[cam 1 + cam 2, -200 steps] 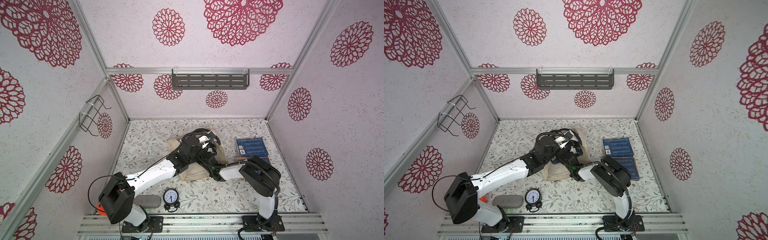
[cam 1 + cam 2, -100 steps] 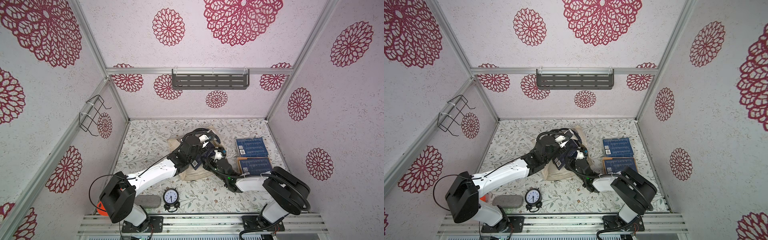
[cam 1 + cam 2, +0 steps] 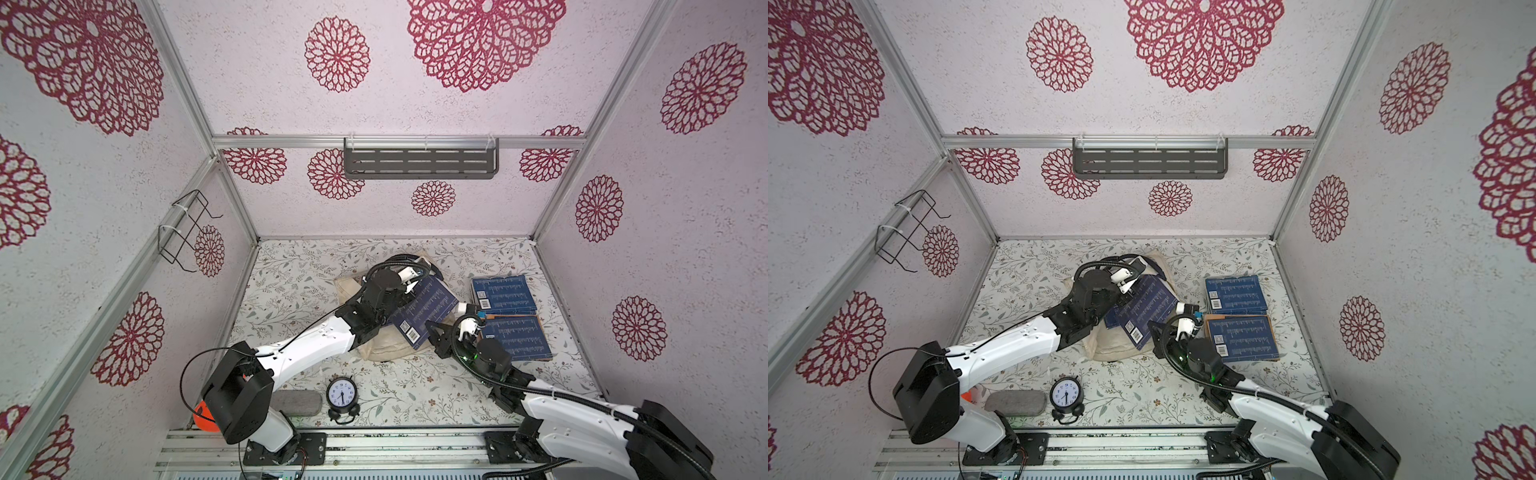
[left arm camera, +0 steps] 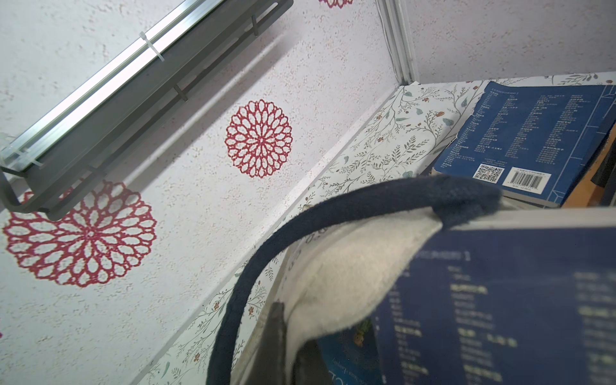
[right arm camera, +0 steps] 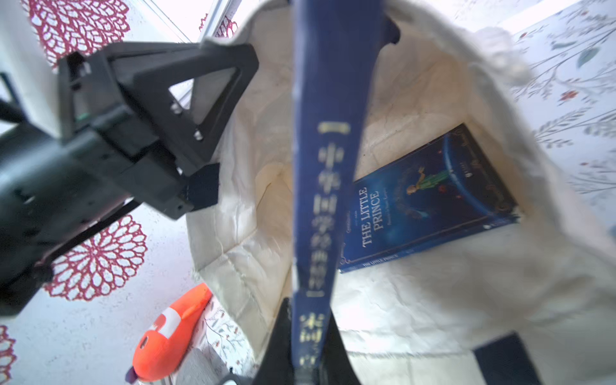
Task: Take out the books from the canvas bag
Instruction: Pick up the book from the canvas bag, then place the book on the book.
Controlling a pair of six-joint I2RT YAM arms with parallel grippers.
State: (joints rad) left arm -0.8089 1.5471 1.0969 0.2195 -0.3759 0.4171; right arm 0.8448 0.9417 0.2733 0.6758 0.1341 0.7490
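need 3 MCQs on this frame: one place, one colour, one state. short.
1. Where does The Little Prince book lie?
A) inside the canvas bag
B) on the wall shelf
C) beside the alarm clock

2. What colour is the bag's strap handle?
A) red
B) navy
C) green

3. What state is the right claw in?
A) open, holding nothing
B) shut on the alarm clock
C) shut on a navy book

Key:
1 A: the right wrist view shows it lying flat on the cream cloth inside the bag.
2 B: the left wrist view shows a navy strap along the cream rim.
3 C: in the right wrist view its fingers clamp the book's spine.
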